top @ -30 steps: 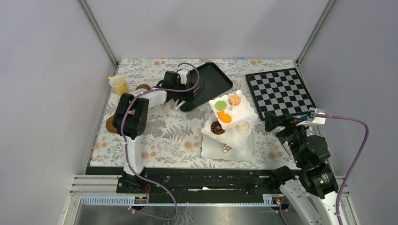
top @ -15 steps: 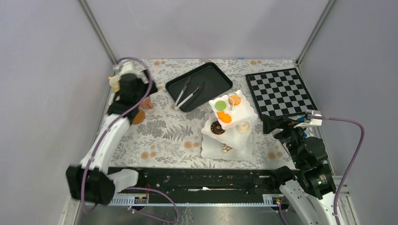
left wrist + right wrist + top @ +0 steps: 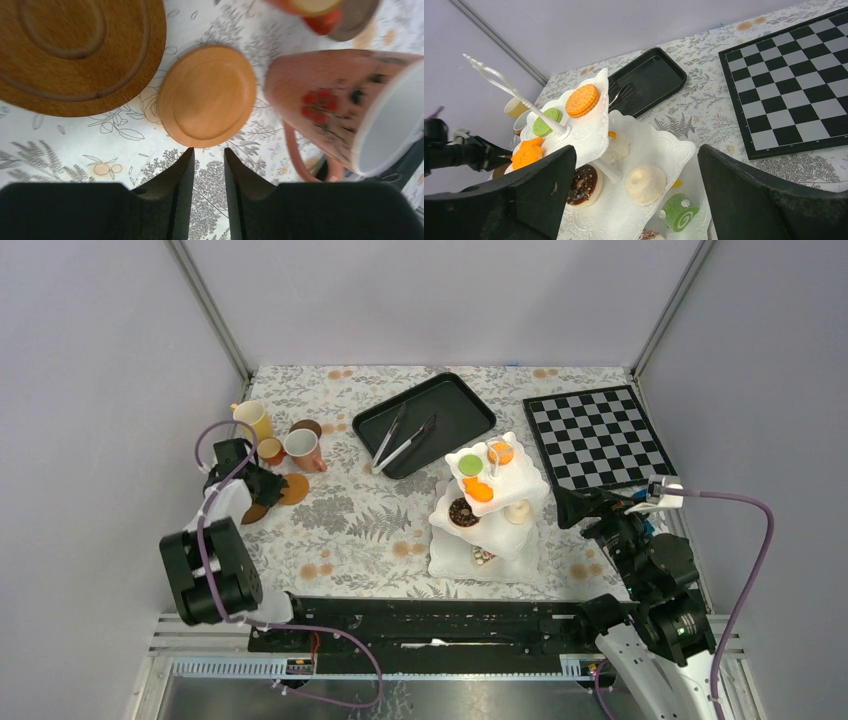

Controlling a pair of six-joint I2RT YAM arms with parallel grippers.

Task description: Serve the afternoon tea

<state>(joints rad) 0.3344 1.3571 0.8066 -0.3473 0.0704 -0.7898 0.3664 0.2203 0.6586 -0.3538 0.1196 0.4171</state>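
My left arm is folded back along the left edge of the counter [image 3: 370,520]. Its left gripper [image 3: 208,150] sits low, jaws a narrow gap apart and holding nothing, just short of the small round orange-brown wooden saucer [image 3: 207,95] beside the pink flowered cup [image 3: 325,95]. My right gripper [image 3: 636,150] hangs raised with jaws released wide, facing the white three-tier wavy-edged stand [image 3: 676,150] carrying the toy cakes [image 3: 644,184].
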